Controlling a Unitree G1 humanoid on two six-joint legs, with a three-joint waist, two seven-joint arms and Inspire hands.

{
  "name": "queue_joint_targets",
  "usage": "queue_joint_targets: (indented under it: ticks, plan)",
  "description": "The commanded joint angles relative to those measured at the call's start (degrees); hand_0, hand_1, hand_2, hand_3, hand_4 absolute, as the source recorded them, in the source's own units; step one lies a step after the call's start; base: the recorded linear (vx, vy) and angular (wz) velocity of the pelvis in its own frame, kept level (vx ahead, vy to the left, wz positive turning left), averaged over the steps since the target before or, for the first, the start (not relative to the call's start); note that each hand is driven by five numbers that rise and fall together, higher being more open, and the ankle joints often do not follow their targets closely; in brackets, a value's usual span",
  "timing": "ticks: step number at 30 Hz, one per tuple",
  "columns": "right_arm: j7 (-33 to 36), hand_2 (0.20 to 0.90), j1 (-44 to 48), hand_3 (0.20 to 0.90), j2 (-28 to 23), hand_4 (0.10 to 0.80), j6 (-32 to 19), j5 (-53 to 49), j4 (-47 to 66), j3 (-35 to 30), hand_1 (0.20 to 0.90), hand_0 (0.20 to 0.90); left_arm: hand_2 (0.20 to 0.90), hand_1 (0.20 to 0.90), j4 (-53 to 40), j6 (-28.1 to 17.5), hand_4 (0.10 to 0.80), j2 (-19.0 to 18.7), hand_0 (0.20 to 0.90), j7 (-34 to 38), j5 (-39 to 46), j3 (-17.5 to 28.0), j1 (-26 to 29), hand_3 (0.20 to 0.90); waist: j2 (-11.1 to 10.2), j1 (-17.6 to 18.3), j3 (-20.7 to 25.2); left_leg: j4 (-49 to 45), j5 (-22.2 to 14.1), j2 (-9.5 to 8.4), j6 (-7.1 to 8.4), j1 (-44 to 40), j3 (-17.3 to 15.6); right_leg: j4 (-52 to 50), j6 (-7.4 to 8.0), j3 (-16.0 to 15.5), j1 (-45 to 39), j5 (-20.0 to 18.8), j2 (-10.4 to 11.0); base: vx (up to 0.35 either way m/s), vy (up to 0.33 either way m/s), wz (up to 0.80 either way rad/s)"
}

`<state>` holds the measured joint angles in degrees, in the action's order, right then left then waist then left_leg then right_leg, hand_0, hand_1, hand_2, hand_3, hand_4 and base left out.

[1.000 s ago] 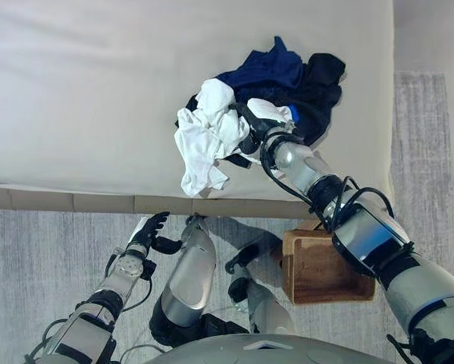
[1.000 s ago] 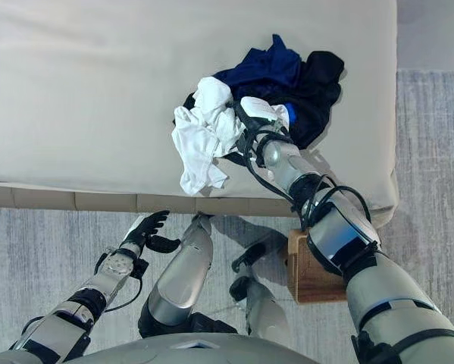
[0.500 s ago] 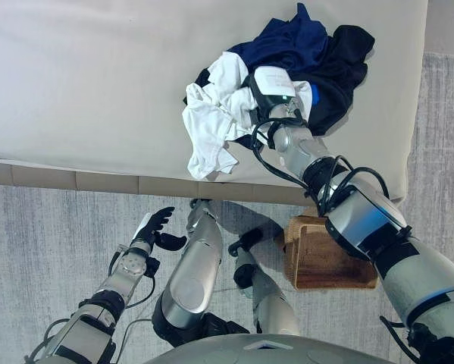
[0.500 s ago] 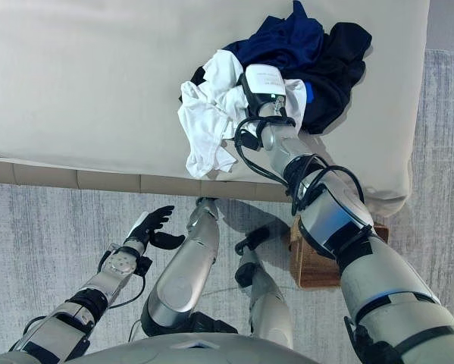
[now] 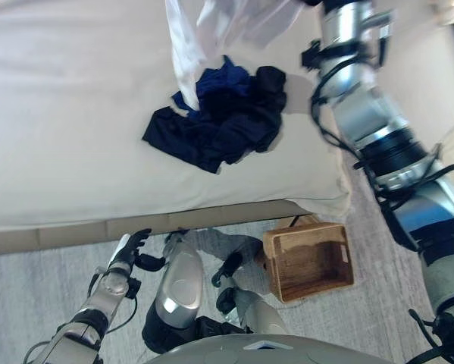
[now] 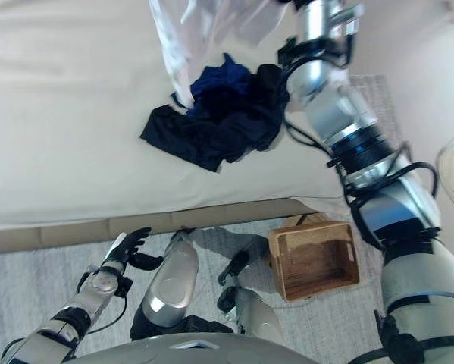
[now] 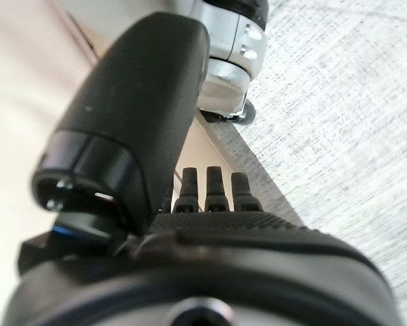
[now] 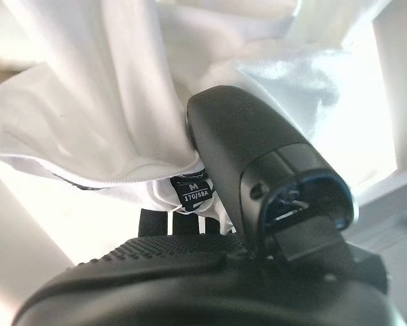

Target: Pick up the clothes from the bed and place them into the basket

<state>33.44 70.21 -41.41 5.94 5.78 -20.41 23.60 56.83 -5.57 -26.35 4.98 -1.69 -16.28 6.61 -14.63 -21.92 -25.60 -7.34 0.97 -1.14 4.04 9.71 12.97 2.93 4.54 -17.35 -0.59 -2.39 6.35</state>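
Note:
My right hand is shut on a white garment, its thumb pressed into the cloth. The arm is raised high over the bed, and the garment hangs down from the top of the eye views, its lower edge just above the pile. A pile of dark blue and black clothes lies on the bed near its right side. The wooden basket stands on the floor beside the bed's front right corner. My left hand hangs low by the bed's front edge, fingers relaxed and holding nothing.
The bed's front edge runs across the view above a grey carpet. A strip of floor lies to the right of the bed.
My right hand has lifted the white garment off the pile and high above the bed. The dark clothes stay on the bed. The camera has shifted. The left hand has stayed low.

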Motion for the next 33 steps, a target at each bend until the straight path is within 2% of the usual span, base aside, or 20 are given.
queue_joint_targets:
  ticks: [1, 10, 15, 21, 27, 33]
  plan:
    - [-0.3, 0.3, 2.3, 0.2, -3.3, 0.1, -0.9, -4.3, 0.3, -0.2, 0.3, 0.3, 0.9, 0.9, 4.8, 0.1, 0.8, 2.1, 0.9, -1.8, -2.3, -3.6, -3.8, 0.9, 3.9, 4.0, 17.7, 11.2, -2.5, -0.72, -4.36, -10.8, -3.6, -4.5, 3.8, 1.0, -2.1, -0.5, 2.2, 0.125, 0.081, -0.22]
    - [-6.9, 0.3, 1.9, 0.2, -4.6, 0.1, -1.1, -11.9, -4.5, -1.8, 0.3, 0.3, 0.9, 0.9, 7.2, 0.5, 0.8, 4.4, 0.9, -3.9, -3.2, -6.4, -4.5, 0.9, 6.4, 6.9, 20.7, 10.9, -4.0, -1.14, -4.8, -15.3, -5.3, -5.0, 3.86, 1.8, -6.0, 0.4, 2.9, 0.038, 0.039, -0.1]
    - [-11.6, 0.3, 1.2, 0.2, -6.3, 0.1, -2.1, -15.7, -8.0, -2.7, 0.3, 0.3, 0.9, 0.9, 8.0, 0.4, 0.8, 4.4, 0.9, -5.4, -4.3, -6.9, -5.5, 0.9, 6.5, 7.5, 21.3, 10.9, -4.2, -1.17, -4.65, -16.2, -5.7, -4.2, 3.64, 2.1, -6.7, 0.5, 2.6, -0.004, 0.007, -0.1]
    - [-11.2, 0.3, 0.8, 0.2, -7.8, 0.1, -2.5, -17.2, -12.1, -3.6, 0.3, 0.3, 0.9, 0.9, 8.5, 0.6, 0.8, 4.4, 0.9, -5.8, -5.3, -6.4, -6.3, 0.9, 6.2, 7.7, 21.3, 11.2, -4.0, -0.9, -4.51, -16.6, -6.3, -3.5, 3.21, 2.2, -7.3, 0.8, 1.9, -0.017, -0.019, -0.04]
    - [-9.9, 0.3, -7.4, 0.2, -9.1, 0.1, -3.7, -18.4, -10.5, -9.2, 0.3, 0.3, 0.9, 0.9, 10.8, 0.4, 0.8, 4.1, 0.9, -6.1, -8.7, -5.4, -7.8, 0.9, 7.2, 10.5, 20.6, 10.5, -4.7, -0.16, -4.91, -16.9, -8.6, -5.3, 2.74, 4.5, -5.7, 1.7, 1.4, -0.035, -0.032, -0.11]
    - [-14.3, 0.3, -20.5, 0.2, -7.7, 0.1, -4.6, -16.6, -4.0, -14.3, 0.3, 0.3, 0.9, 0.9, 11.5, 0.6, 0.8, 4.2, 0.9, -6.4, -8.8, -5.5, -7.2, 0.9, 9.4, 16.0, 20.4, 11.4, -4.8, 0.91, -4.78, -17.7, -13.3, -3.5, 1.66, 9.4, -5.1, 2.4, 0.1, -0.062, -0.049, -0.44]
